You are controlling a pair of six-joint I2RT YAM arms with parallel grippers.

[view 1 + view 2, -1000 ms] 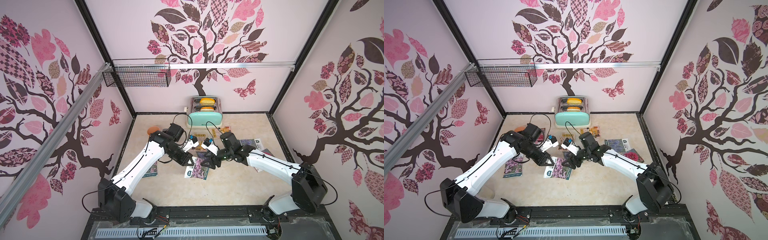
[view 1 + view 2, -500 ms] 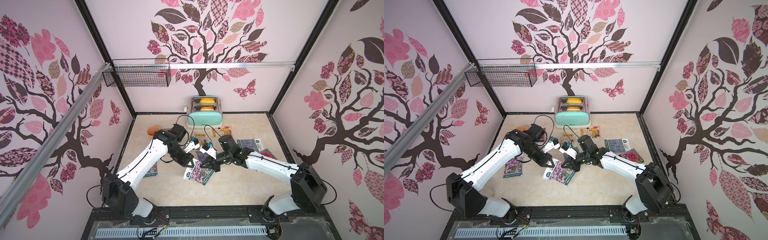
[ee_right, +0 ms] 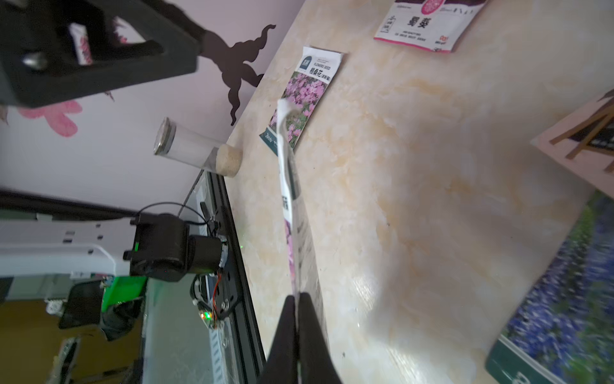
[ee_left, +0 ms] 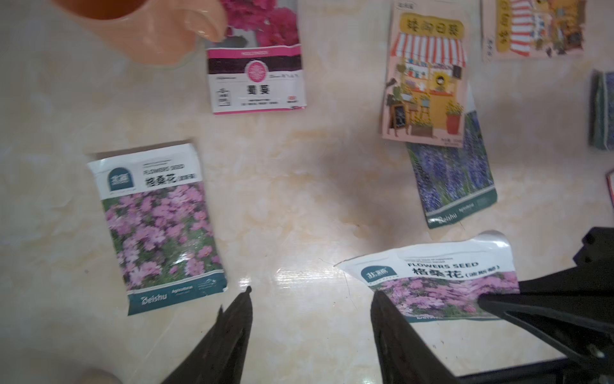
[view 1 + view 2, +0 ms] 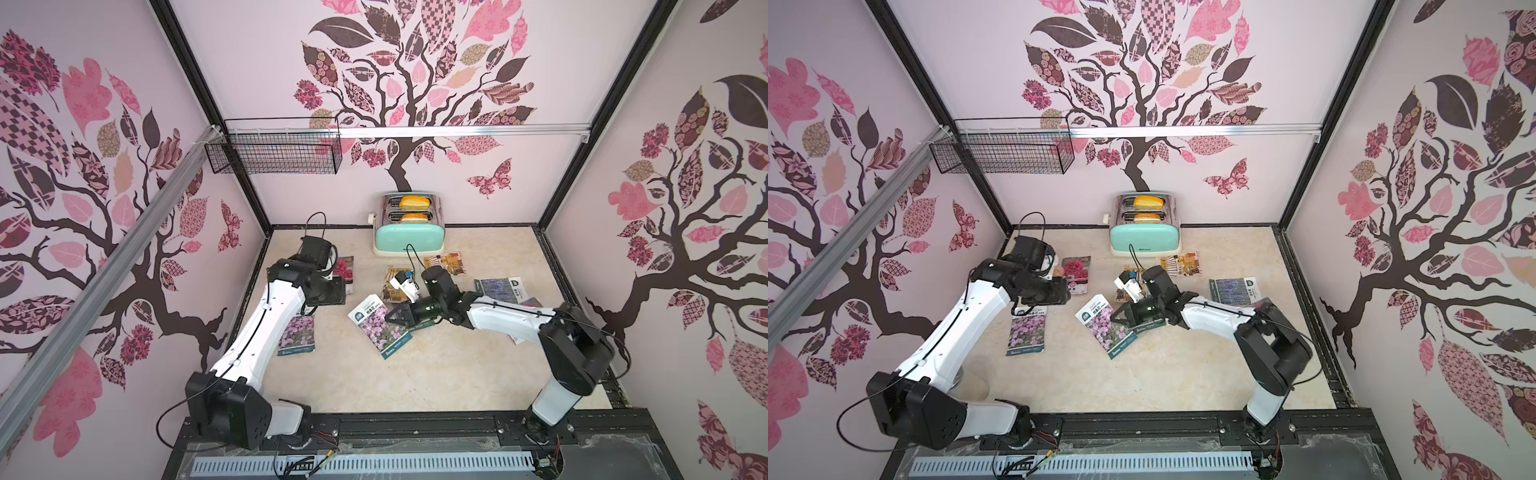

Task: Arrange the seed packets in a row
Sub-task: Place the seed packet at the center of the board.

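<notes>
My right gripper (image 5: 390, 318) (image 3: 296, 299) is shut on one edge of a pink-purple flower seed packet (image 5: 376, 328) (image 5: 1104, 326) (image 4: 442, 282), held tilted over the table's middle. My left gripper (image 4: 312, 292) (image 5: 340, 291) is open and empty, off to the left of that packet. A matching packet (image 5: 296, 334) (image 4: 159, 229) lies flat at the left. A magenta packet (image 5: 344, 268) lies behind it. Two orange shopfront packets (image 5: 444, 262) (image 5: 392, 284) lie near the toaster. Lavender packets (image 5: 498, 289) (image 4: 452, 176) lie at the right and under the right arm.
A mint toaster (image 5: 409, 230) stands against the back wall. An orange cup (image 4: 133, 30) sits by the magenta packet, behind the left arm. A corked glass jar (image 3: 196, 153) lies by the left wall. A wire basket (image 5: 278, 151) hangs on the wall.
The right gripper shut on the pink-purple packet. The left gripper then opened, let go of it and drew back to the left. The packet now hangs from the right gripper alone.
</notes>
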